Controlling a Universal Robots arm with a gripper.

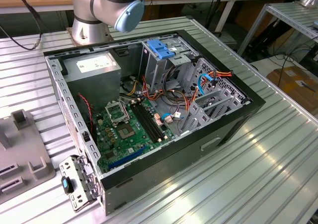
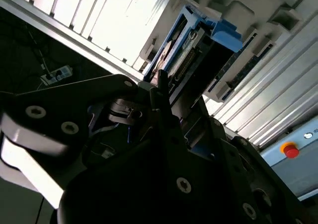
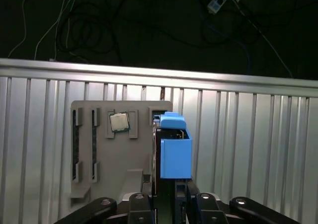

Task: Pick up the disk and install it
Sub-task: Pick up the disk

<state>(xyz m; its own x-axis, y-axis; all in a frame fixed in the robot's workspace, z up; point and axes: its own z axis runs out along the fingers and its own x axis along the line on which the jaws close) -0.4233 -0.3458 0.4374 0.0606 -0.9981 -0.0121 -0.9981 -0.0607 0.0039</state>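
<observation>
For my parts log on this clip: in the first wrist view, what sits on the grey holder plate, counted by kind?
Square metal chip, lying flat in a pocket: 1

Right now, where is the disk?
In the first wrist view the disk is held in the gripper, above the ribbed metal table.
</observation>
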